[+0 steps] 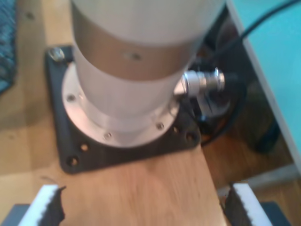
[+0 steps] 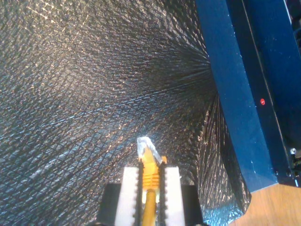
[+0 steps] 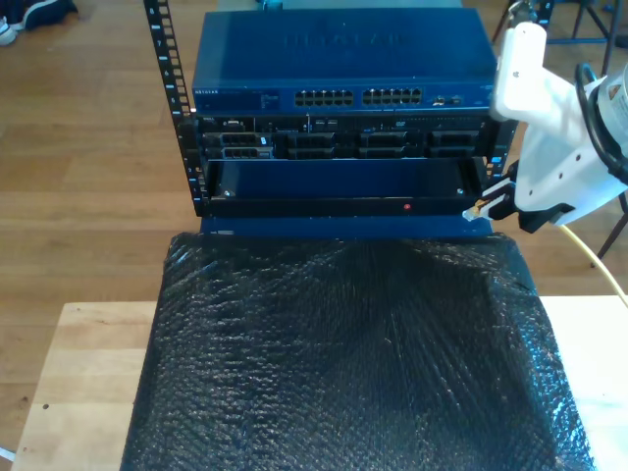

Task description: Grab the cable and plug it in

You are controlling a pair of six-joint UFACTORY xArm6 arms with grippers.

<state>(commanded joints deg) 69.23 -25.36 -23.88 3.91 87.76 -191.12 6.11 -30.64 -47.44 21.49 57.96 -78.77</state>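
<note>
My second gripper [image 2: 151, 172] is shut on the yellow cable [image 2: 150, 188], just behind its clear plug [image 2: 144, 146]. The plug sticks out past the fingertips above the black padded sheet [image 2: 84, 94]. In the exterior view this gripper [image 3: 494, 203] hangs at the right, with the plug [image 3: 478, 209] beside the right end of the rack's lower blue shelf. The cable [image 3: 596, 257] trails off towards the exterior view's right. The blue switch [image 3: 343, 59] with its rows of ports [image 3: 358, 97] sits higher, at the rack's top. My first gripper [image 1: 143, 207] is open and holds nothing, above a wooden board [image 1: 141, 188].
The black rack [image 3: 334, 147] holds more units under the switch. A red light [image 3: 408, 207] glows on the lower shelf. The black sheet [image 3: 343, 363] covers the table in front. An arm's round base [image 1: 122, 108] on a black plate [image 1: 70, 141] stands before my first gripper.
</note>
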